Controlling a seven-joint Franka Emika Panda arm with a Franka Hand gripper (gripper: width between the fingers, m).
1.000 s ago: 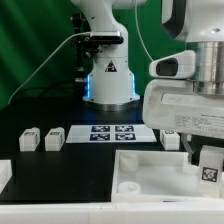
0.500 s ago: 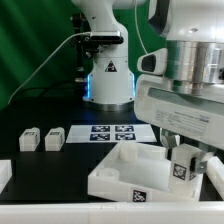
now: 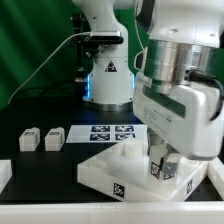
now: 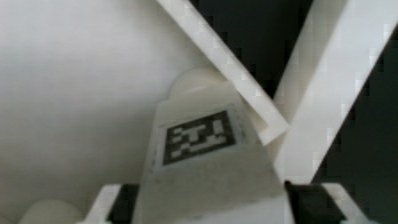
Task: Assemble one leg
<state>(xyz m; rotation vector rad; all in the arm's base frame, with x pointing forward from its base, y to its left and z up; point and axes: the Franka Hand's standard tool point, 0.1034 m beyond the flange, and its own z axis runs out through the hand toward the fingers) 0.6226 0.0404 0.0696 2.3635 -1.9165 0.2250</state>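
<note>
My gripper (image 3: pixel 163 160) is shut on the leg (image 3: pixel 158 170), a small white block with a black-and-white tag. It holds the leg upright at the near right corner of the large white tray-like piece (image 3: pixel 105 172), which lies turned on the table. In the wrist view the leg (image 4: pixel 199 140) fills the middle between my two fingers (image 4: pixel 118 204), my gripper (image 4: pixel 210 208) is closed on its sides, and the tray's rim (image 4: pixel 326 80) crosses behind it. Whether the leg's lower end touches the tray is hidden.
Two more small white tagged blocks (image 3: pixel 29 139) (image 3: pixel 53 138) stand at the exterior view's left. The marker board (image 3: pixel 112 133) lies behind the tray, in front of the robot base (image 3: pixel 108 82). Another white part (image 3: pixel 4 176) shows at the left edge.
My arm has moved toward the exterior view's left with the leg in it. The tray-like piece has slid left and turned on the table.
</note>
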